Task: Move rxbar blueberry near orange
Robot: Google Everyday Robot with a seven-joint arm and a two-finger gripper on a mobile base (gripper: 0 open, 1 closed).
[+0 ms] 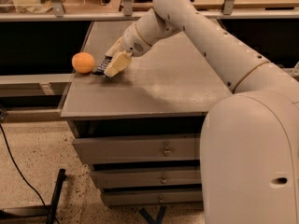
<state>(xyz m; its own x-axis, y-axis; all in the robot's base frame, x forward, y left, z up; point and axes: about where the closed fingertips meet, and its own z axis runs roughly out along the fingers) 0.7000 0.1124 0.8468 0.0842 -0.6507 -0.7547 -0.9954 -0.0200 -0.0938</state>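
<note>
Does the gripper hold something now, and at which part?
The gripper, low over the tabletop, holds nothing; it is opening at the rxbar blueberry's end farther from the orange.

Gripper (110, 68) at far left of cabinet top (163, 90), just right of orange (83, 62). It hides most of rxbar blueberry (100, 66); only the dark left end shows. Wrapper print too small to read. Robot body (252, 162) cut off by right and bottom edges.
</note>
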